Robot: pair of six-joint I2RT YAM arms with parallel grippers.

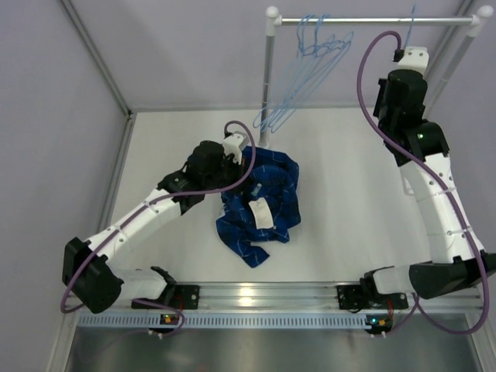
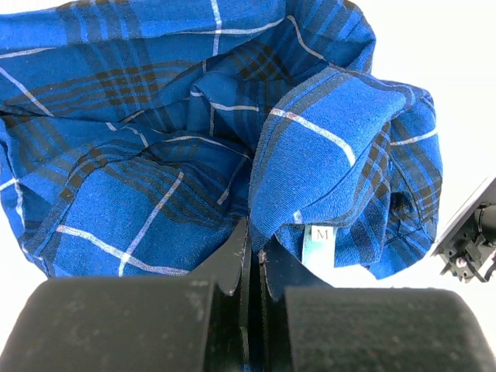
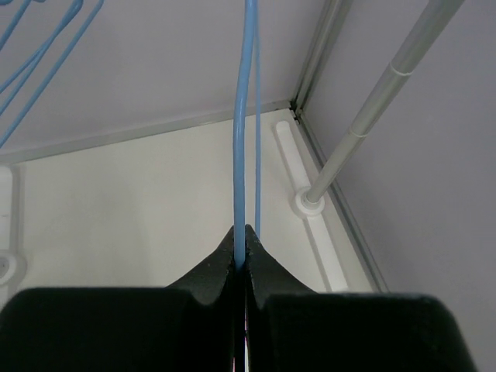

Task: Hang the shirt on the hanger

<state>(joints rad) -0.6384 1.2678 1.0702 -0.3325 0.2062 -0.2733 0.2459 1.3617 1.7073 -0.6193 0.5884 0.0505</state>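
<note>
Pinched a fold of the crumpled shirt (image 2: 155, 163) tight in the left gripper (image 2: 252, 260) (white label (image 2: 320, 242) just beside); clamped the hanger (image 3: 241, 155) by its wire in the right gripper (image 3: 242, 246), under the rail (image 1: 438, 21).

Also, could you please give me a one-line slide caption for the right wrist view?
Right arm's fingers pinch a pale-blue wire hanger, the rack's post standing beyond.

Shirt (image 1: 260, 205) on table (image 1: 349, 201); perhaps 4 hangers (image 1: 306, 77) on rail (image 1: 364, 22) behind it.
</note>
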